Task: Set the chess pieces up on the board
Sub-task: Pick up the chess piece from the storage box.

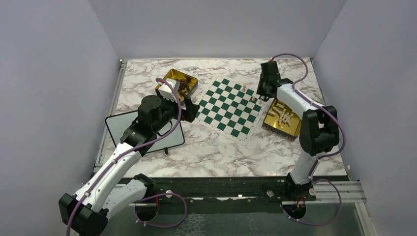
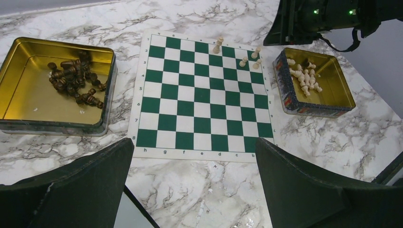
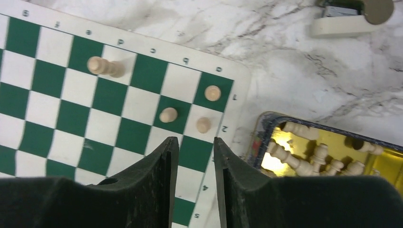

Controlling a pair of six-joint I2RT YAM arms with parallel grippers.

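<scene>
Grey-veined white marble desk [image 1: 206, 147] carried the flat green-and-white checked board [image 1: 229, 107] at centre.
Left tool [image 2: 194, 147]: jaws wide apart, empty, off the board's lettered edge.
Right tool [image 3: 196, 142]: jaws narrowly apart, gripping nothing, above the board's corner.
Four pale beige chess pieces [image 3: 168, 114] stood at that corner.
Edge letters were legible in wrist views only.

The tins [image 2: 23, 95] are seen as shiny gold metal, the board [image 2: 202, 109] as smooth and matt, the table [image 2: 199, 190] as glossy marble-look.
</scene>
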